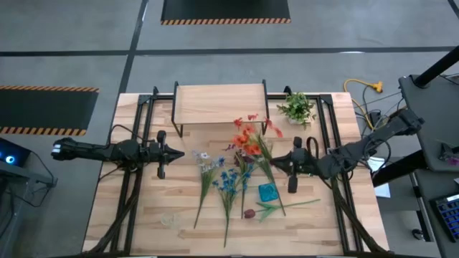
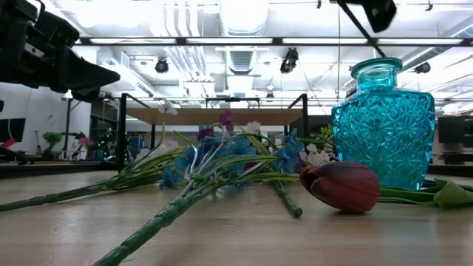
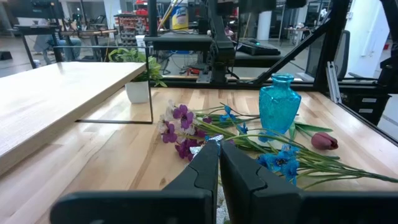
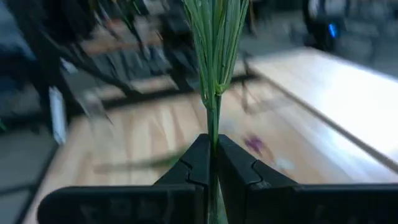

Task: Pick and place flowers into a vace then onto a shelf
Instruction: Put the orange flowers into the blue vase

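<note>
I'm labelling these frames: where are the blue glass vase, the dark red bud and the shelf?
blue glass vase [image 2: 384,129]: low view, on its patterned body.
dark red bud [image 2: 341,186]: low view, on the middle of the bud, lying against the vase's base.
shelf [image 1: 219,104]: high view, on its wood plank top.

No readable text, labels, brands or numbers in any view; blue glass vase [image 2: 384,125] bears only a moulded pattern; floor stripes [image 1: 224,21] are hazard markings, not lettering.
</note>
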Controlling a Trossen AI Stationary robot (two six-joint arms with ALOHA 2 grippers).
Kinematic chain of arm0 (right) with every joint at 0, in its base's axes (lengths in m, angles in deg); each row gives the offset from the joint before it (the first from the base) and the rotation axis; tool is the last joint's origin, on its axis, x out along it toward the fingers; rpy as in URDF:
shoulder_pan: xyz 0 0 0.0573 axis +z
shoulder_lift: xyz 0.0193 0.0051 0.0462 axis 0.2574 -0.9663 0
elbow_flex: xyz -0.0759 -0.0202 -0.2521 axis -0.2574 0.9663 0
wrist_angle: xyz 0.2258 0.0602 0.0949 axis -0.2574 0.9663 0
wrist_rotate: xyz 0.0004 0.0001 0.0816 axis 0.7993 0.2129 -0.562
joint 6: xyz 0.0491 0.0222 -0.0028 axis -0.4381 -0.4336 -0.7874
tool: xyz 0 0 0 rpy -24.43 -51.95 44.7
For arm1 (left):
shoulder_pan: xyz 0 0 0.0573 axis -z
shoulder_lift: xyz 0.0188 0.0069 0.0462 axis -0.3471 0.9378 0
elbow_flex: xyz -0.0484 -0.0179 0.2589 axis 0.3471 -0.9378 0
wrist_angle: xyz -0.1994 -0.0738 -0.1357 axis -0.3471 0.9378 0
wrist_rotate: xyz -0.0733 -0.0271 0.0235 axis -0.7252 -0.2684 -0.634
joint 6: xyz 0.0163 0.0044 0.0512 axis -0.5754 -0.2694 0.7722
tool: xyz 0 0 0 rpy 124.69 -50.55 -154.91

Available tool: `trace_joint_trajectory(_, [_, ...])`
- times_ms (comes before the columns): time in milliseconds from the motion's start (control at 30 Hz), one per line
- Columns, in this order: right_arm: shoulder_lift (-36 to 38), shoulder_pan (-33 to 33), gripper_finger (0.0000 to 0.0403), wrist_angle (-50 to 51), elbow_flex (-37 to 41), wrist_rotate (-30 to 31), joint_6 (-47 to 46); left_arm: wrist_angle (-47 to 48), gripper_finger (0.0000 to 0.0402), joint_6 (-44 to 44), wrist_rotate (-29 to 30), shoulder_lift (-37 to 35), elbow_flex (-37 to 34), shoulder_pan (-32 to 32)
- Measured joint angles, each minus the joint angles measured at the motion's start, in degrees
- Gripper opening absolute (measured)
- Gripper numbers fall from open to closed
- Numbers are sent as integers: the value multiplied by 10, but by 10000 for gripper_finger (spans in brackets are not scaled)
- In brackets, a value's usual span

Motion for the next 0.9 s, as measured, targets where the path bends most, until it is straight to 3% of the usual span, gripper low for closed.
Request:
trace_joint_trajectory(167, [-44, 35, 12, -307, 85, -1, 145, 0, 0, 0, 0, 0, 0, 0])
trace_joint_trajectory(267, [-64, 47, 12, -412, 125, -3, 170, 0, 0, 0, 0, 0, 0, 0])
trace_joint_trajectory(533, [-112, 53, 12, -504, 149, -31, 157, 0, 0, 0, 0, 0, 0, 0])
trace_joint_trajectory(633, [-138, 57, 12, -509, 138, -59, 152, 0, 0, 0, 0, 0, 0, 0])
trace_joint_trajectory(900, [-184, 68, 12, -521, 131, -62, 153, 0, 0, 0, 0, 0, 0, 0])
